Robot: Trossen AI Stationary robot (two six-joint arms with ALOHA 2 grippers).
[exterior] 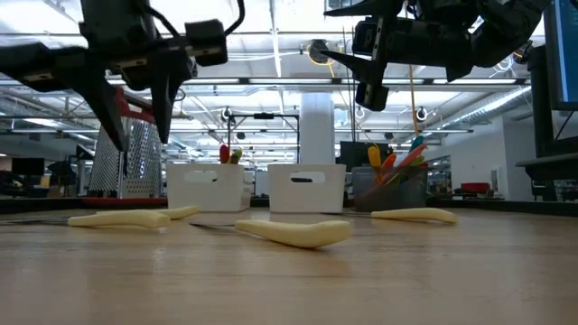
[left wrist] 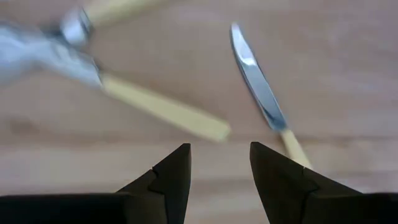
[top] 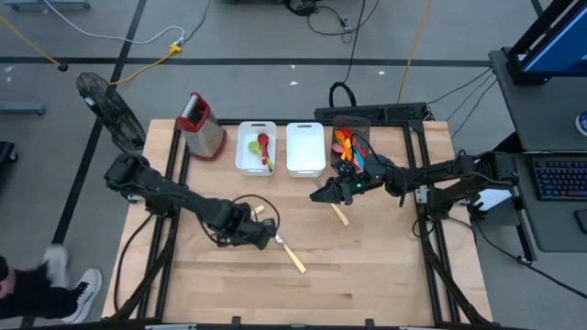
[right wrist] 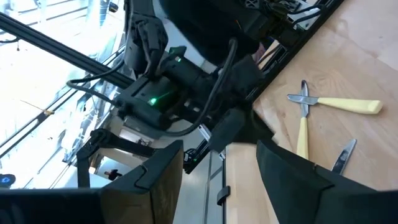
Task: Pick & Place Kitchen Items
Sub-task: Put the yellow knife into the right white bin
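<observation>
Left tool (top: 264,236): jaws apart, empty, low over the table (top: 367,275) beside the yellow-handled pieces.

Right tool (top: 323,194): jaws apart, nothing between them, raised near the front of the right white bin (top: 304,147).

Items, left to right:
- Box grater (top: 202,126), red top, standing at the back left; not for sorting.
- Left white bin (top: 254,147): holds a red utensil (top: 264,142) and a green utensil (top: 269,161).
- Right white bin: looks empty.
- Dark bin (top: 349,142): a bunch of orange, red and blue utensils (top: 347,149) standing in it.
- Loose on the table: a knife (left wrist: 261,93), three other yellow-handled pieces (top: 339,214).

Progress: judged well along; most items are binned, and a few yellow-handled pieces remain.

Writing: none legible.
</observation>
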